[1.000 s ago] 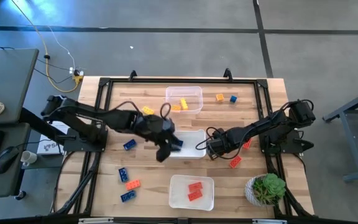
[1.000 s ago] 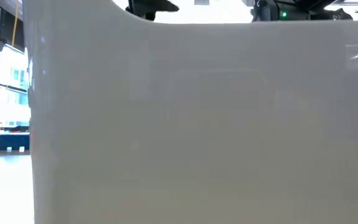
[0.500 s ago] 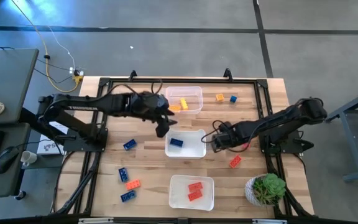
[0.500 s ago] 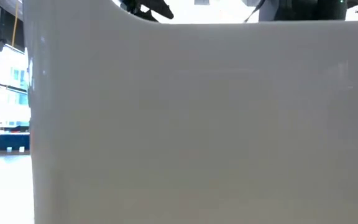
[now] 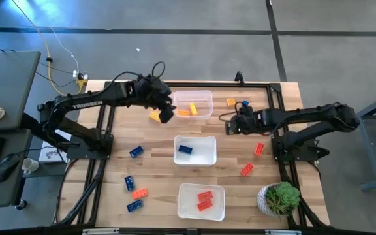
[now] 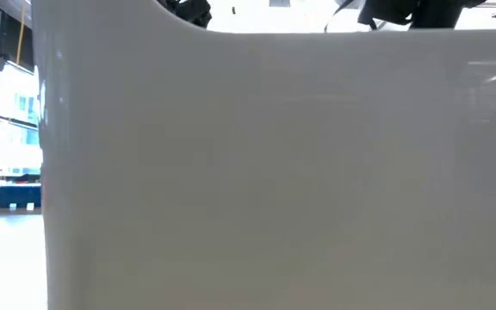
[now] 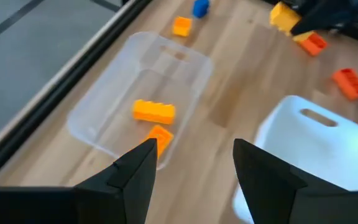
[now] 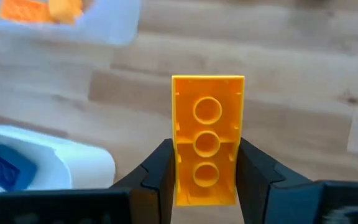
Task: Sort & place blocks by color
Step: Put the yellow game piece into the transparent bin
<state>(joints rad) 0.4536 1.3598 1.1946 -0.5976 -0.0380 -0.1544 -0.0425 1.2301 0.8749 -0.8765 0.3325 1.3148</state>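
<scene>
right gripper [image 8: 207, 171] clamped on yellow block [image 8: 207, 134], upper right of high view | left gripper [image 7: 191, 165] fingers apart by yellow tub [image 5: 201, 98] | risk: block slips, misses tub

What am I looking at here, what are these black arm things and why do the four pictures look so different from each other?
These are two robot arms at a wooden table, sorting toy bricks by colour into clear tubs. One picture looks straight down on everything. Another sits at table height and is blocked by something pale. The last two come from cameras on each arm's wrist.

The right gripper is shut on a yellow brick, seen from its hollow underside. The left gripper is open and empty, near the far tub that holds yellow-orange bricks. The middle tub holds a blue brick, the near tub red ones. More bricks lie loose on the table.
</scene>
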